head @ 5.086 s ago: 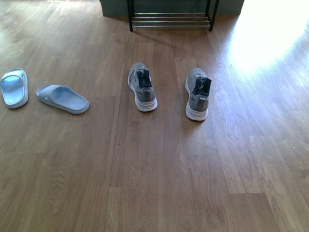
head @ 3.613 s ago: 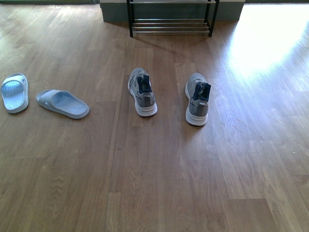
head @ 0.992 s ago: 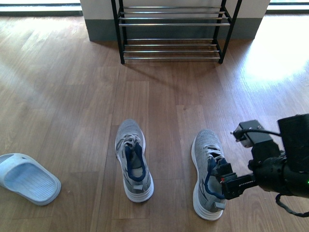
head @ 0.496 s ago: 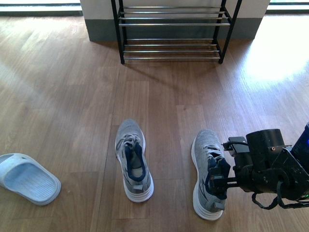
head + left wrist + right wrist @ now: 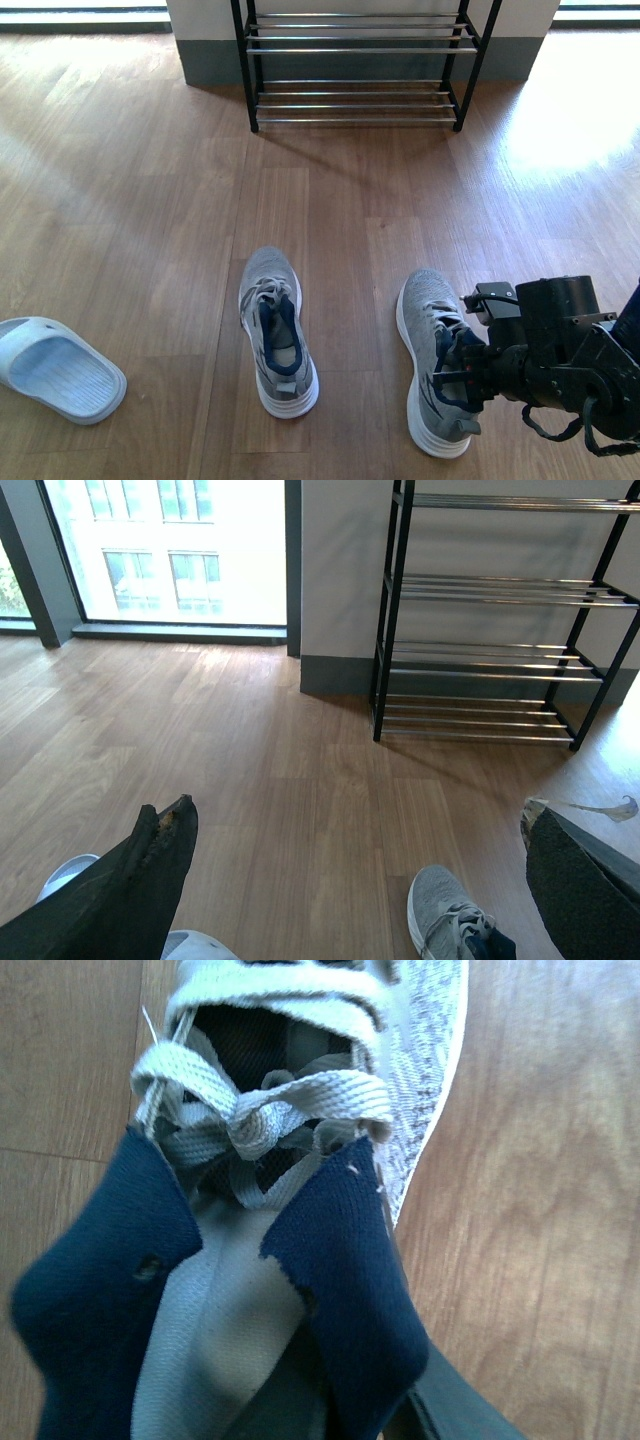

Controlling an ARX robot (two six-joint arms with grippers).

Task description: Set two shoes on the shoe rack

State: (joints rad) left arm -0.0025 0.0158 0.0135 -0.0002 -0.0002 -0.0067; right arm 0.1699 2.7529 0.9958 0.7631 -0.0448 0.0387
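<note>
Two grey knit sneakers stand on the wood floor, toes toward the shoe rack [image 5: 355, 60]. My right gripper [image 5: 468, 376] is shut on the navy collar of the right sneaker [image 5: 428, 312], near its heel. In the right wrist view that sneaker [image 5: 425, 1055] fills the picture, laces and navy lining up close. The left sneaker [image 5: 270, 318] stands free beside it. One pale blue slide [image 5: 55, 368] lies at the far left. My left gripper [image 5: 357, 815] hangs open above the floor, holding nothing, with the left sneaker's toe [image 5: 440, 915] below it.
The rack [image 5: 490, 590] has black side frames and chrome bar tiers, set against a grey-based wall. A window [image 5: 170, 550] reaches the floor to its left. Bright sunlight falls on the floor [image 5: 580, 110] at the right. Bare wood floor [image 5: 330, 200] lies between shoes and rack.
The view drew nearer to the shoes and rack. My right arm came in low and closed on the right sneaker's collar; its heel has shifted slightly to the right.
</note>
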